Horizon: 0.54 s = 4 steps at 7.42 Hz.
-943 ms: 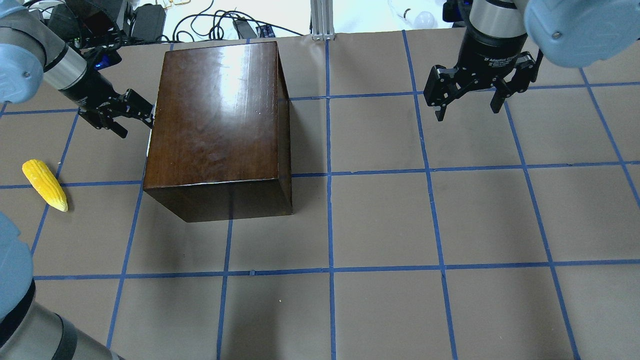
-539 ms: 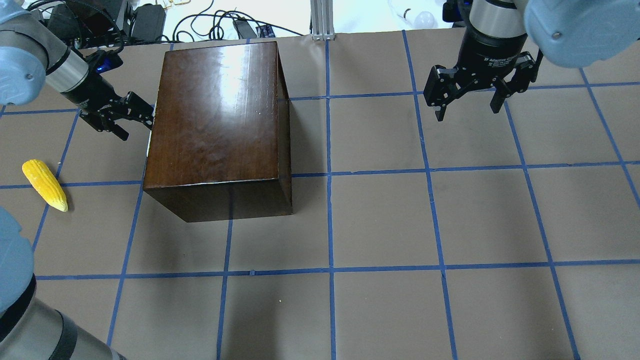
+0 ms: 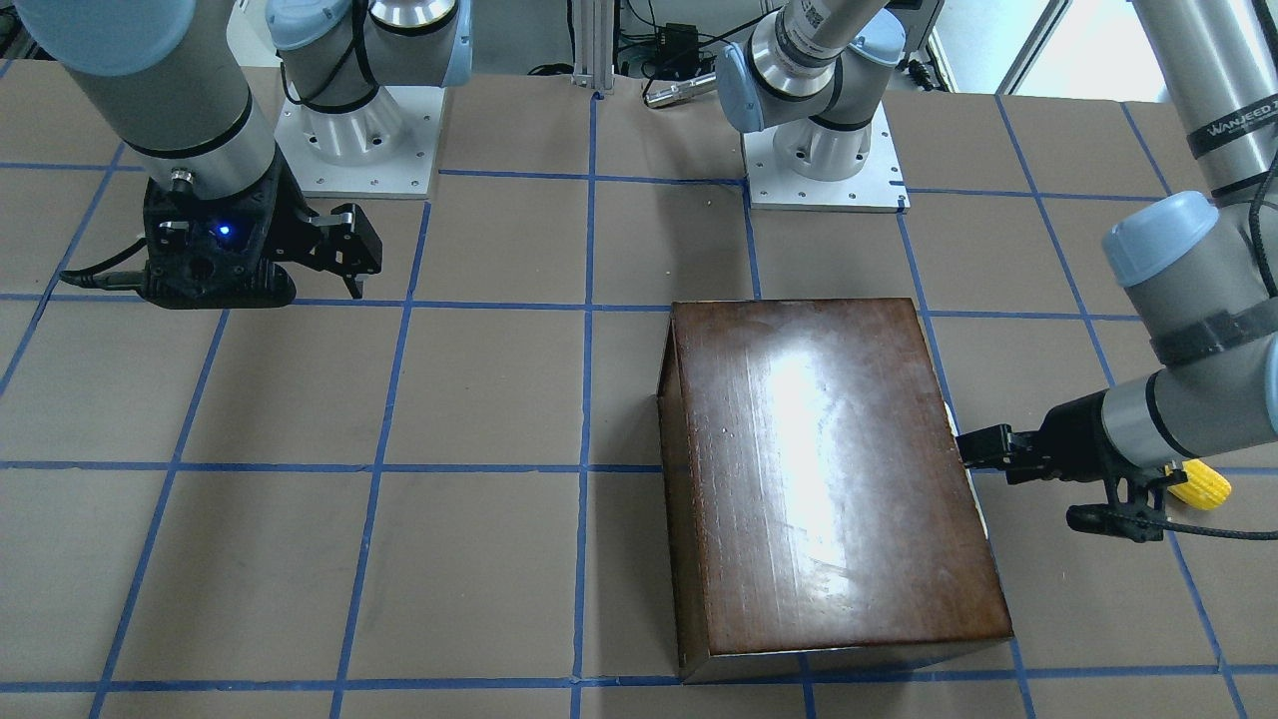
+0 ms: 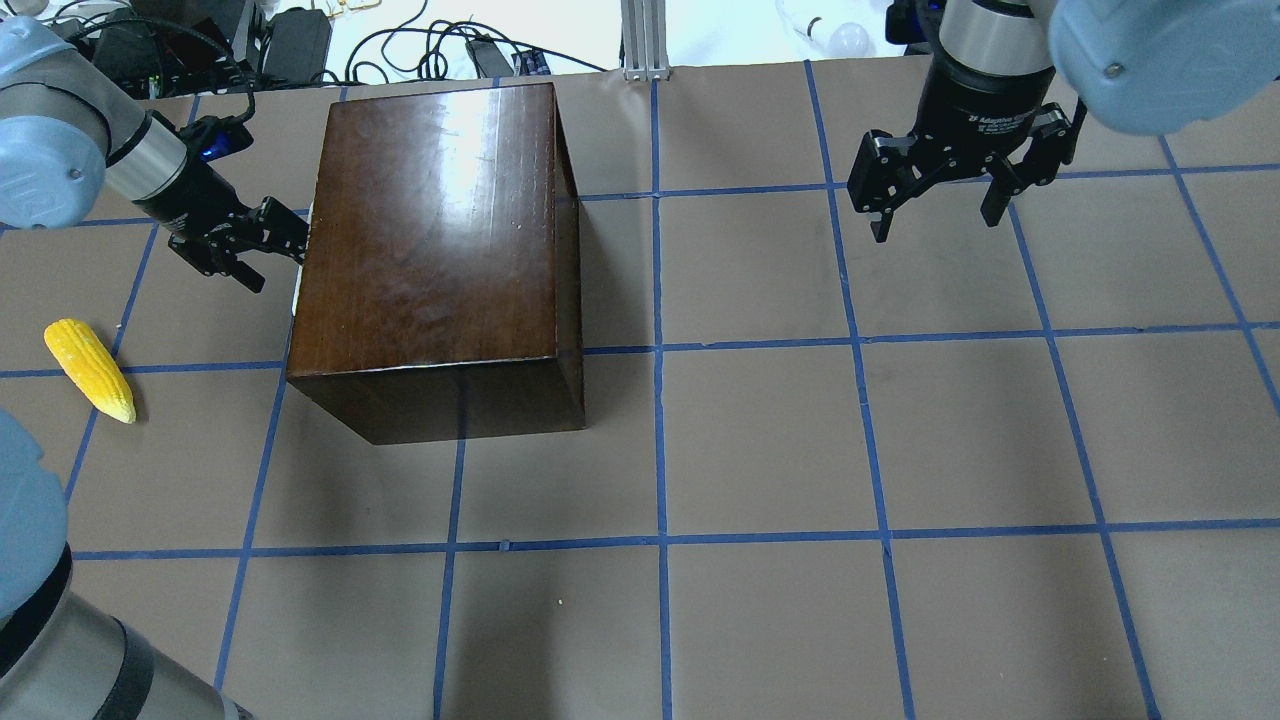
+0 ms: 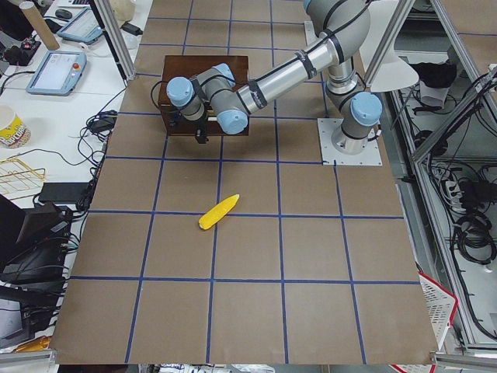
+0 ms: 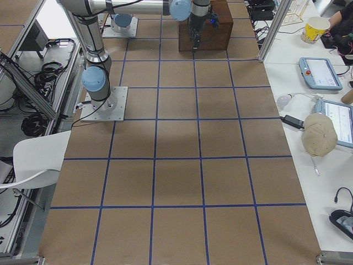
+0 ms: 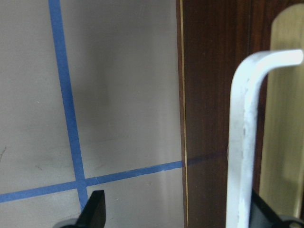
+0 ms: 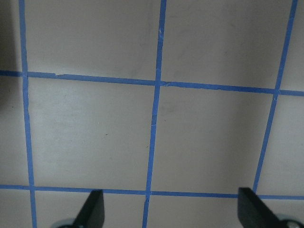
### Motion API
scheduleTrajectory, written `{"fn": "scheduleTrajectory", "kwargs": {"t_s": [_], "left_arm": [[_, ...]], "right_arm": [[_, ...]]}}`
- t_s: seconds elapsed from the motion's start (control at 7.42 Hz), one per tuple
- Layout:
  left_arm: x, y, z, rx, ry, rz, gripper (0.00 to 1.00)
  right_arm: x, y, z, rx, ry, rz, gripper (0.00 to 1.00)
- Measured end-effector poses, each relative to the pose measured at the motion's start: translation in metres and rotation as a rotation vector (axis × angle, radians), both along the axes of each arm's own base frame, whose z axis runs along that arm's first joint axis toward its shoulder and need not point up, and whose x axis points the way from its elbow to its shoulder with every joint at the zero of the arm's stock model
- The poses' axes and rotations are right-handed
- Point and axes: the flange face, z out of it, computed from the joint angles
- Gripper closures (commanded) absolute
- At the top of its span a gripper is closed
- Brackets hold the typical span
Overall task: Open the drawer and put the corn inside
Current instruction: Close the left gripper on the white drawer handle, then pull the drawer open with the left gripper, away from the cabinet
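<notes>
overhead: left gripper (image 4: 278,258) spread open at the cabinet's (image 4: 430,240) left face, corn (image 4: 88,370) lying well left of the cabinet, right gripper (image 4: 935,228) open too, far to its right, left wrist cam: drawer's (image 7: 216,95) silver handle (image 7: 242,142) between the fingers

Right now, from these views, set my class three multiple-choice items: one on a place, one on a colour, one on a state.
1. Where is the corn cob relative to the dark-brown cabinet?
A. On top of it.
B. On the table, on the robot's left of it.
C. Inside it.

2. What colour are the table's tape lines?
A. Red.
B. Blue.
C. Green.

3. How is the right gripper?
A. Open, empty.
B. Shut on the corn cob.
C. Shut on a handle.

Answers: 1 B, it lies on the table apart from the cabinet; 2 B, all lines are blue; 3 A, its jaws stand spread over bare table.
</notes>
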Motion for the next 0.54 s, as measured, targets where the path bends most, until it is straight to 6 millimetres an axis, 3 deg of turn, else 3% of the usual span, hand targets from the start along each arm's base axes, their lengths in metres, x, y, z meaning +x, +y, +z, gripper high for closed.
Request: {"fn": "scheduleTrajectory", "kwargs": {"t_s": [0.54], "left_arm": [[0.0067,0.0006,-0.0033,0.001,-0.001,0.009,0.0]], "right_arm": [[0.0,0.0,0.0,0.0,0.0,0.0,0.0]]}}
